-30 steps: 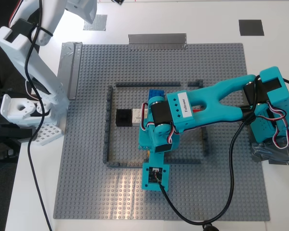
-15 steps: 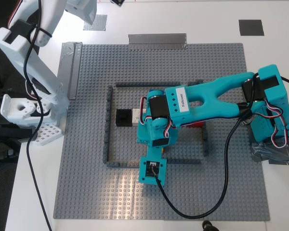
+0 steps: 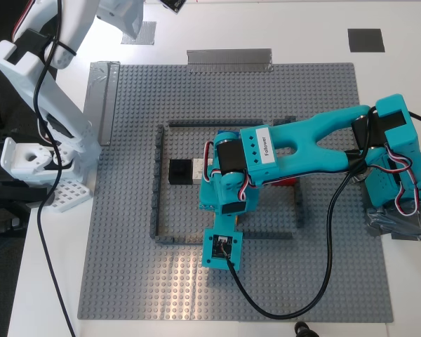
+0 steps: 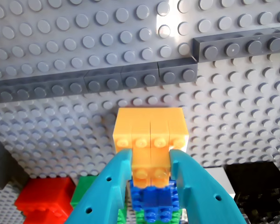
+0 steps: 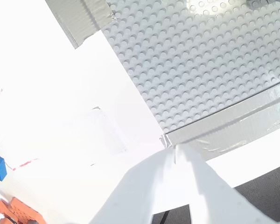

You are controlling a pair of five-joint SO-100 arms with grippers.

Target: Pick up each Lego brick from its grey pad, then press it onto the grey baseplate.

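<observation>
first gripper (image 4: 151, 161): you're pinching the orange-yellow brick (image 4: 150, 135), fingers down its two sides.
brick: over the frame (image 4: 93, 77) interior on the grey baseplate (image 4: 252, 121).
second gripper (image 5: 177, 154): far off, can't tell.

"Follower" on a white label (image 3: 264, 150) atop the teal arm (image 3: 316, 144) in the exterior view.
</observation>
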